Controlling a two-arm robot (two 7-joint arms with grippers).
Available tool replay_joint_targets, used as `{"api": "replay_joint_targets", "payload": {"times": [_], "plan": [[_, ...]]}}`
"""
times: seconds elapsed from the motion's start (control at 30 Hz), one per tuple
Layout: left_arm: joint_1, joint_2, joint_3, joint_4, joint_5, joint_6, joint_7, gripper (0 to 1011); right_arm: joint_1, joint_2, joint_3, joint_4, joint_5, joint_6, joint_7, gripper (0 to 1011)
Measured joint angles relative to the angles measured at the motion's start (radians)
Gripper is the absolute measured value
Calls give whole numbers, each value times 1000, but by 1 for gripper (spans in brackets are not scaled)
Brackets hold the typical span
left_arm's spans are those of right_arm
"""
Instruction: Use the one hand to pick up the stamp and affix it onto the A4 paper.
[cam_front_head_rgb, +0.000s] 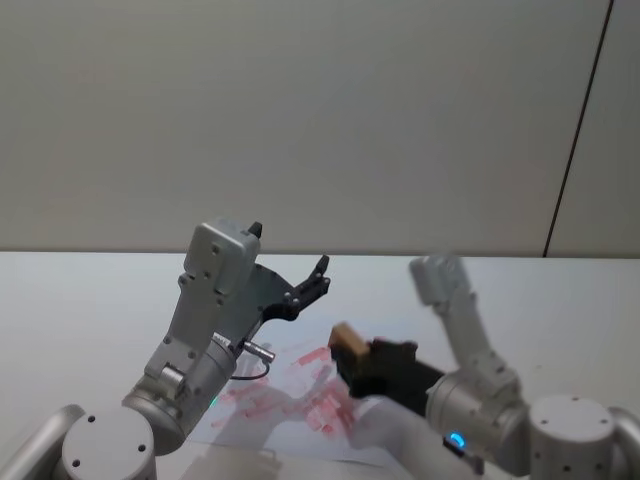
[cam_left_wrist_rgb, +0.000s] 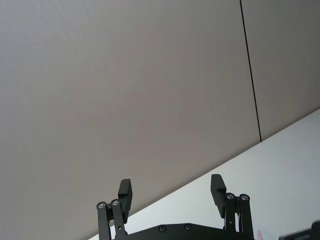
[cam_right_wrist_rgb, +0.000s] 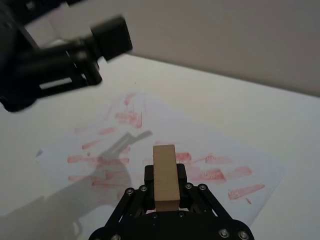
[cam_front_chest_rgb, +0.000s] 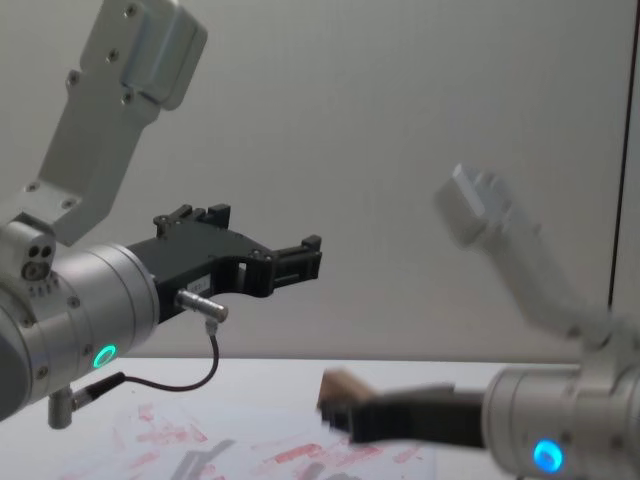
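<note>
The light-brown wooden stamp (cam_right_wrist_rgb: 165, 176) sits clamped between the black fingers of my right gripper (cam_right_wrist_rgb: 165, 182), the hand with the blue-lit wrist. In the head view that gripper (cam_front_head_rgb: 352, 355) carries the stamp (cam_front_head_rgb: 347, 344) above the right part of the A4 paper (cam_front_head_rgb: 290, 400), a white sheet covered with red ink prints. From the chest the stamp (cam_front_chest_rgb: 343, 386) hangs a little above the paper (cam_front_chest_rgb: 200, 450). The paper (cam_right_wrist_rgb: 150, 150) lies flat below the stamp in the right wrist view. My left gripper (cam_front_head_rgb: 315, 280) is raised and open over the sheet, holding nothing.
The white table (cam_front_head_rgb: 80, 300) stretches back to a plain grey wall (cam_front_head_rgb: 300, 120). My left arm (cam_right_wrist_rgb: 55, 60) with its green-lit wrist (cam_front_chest_rgb: 100, 355) and black cable hovers above the left side of the paper.
</note>
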Motion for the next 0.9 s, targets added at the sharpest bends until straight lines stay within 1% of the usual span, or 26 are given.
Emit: {"api": "replay_joint_targets", "payload": {"times": [0.1, 0.13, 0.27, 0.4, 0.63, 0.9], "plan": [[0, 0, 0, 0, 0, 0, 0, 1003, -6, 10, 9, -36, 22, -7, 0, 221], [0, 0, 0, 0, 0, 0, 0, 1002, -12, 17, 16, -60, 34, -11, 0, 221], [0, 0, 0, 0, 0, 0, 0, 1002, -20, 31, 28, -97, 53, -18, -2, 220], [0, 0, 0, 0, 0, 0, 0, 1002, -34, 55, 44, -143, 71, -24, -6, 221], [0, 0, 0, 0, 0, 0, 0, 1002, -56, 99, 70, -187, 72, -26, -14, 221], [0, 0, 0, 0, 0, 0, 0, 1003, -89, 155, 93, -208, 44, -30, -21, 220]]}}
